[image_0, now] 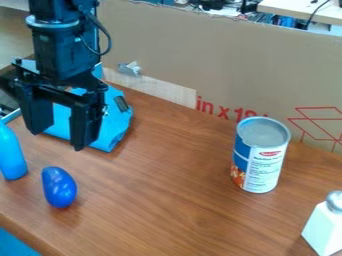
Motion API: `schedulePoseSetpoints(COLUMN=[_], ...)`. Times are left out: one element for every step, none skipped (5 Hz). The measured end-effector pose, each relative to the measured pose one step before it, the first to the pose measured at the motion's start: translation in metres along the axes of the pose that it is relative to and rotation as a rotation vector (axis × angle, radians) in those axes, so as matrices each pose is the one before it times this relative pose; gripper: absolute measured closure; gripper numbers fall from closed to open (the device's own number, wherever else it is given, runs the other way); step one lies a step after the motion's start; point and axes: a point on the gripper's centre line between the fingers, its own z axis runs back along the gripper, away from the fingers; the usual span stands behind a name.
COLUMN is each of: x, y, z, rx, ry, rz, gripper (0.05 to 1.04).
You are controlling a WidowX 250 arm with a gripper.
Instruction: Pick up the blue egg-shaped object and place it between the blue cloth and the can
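Two fingers of the gripper [57, 141] stand wide apart. In front lies the blue egg-shaped thing [59, 187]; behind, a blue bundle [117, 127] is partly hidden. Beside, a blue bottle [11, 155] is cut off.

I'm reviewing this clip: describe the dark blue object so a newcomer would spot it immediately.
On the brown wooden table, look toward the left side, in front of the open black tool. The dark blue, egg-shaped object lies there, just right of the light blue bottle-like item. Unlike that taller neighbour, it is small, rounded, glossy and deeper blue.
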Motion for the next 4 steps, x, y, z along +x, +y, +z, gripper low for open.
schedulePoseSetpoints(x=[-0.00104,0.00616,0.00389,0.01166], y=[-0.00048,0.01298,0.01361,0.00583], z=[-0.00378,0.0003,-0.01209,-0.02425], rx=[-0.0024,-0.0427,-0.0041,-0.0079], ry=[0.0152,-0.0578,-0.0335,0.0264], rz=[0.001,0.124,0.1217,0.0706], gripper=[0.081,0.081,0.081,0.081])
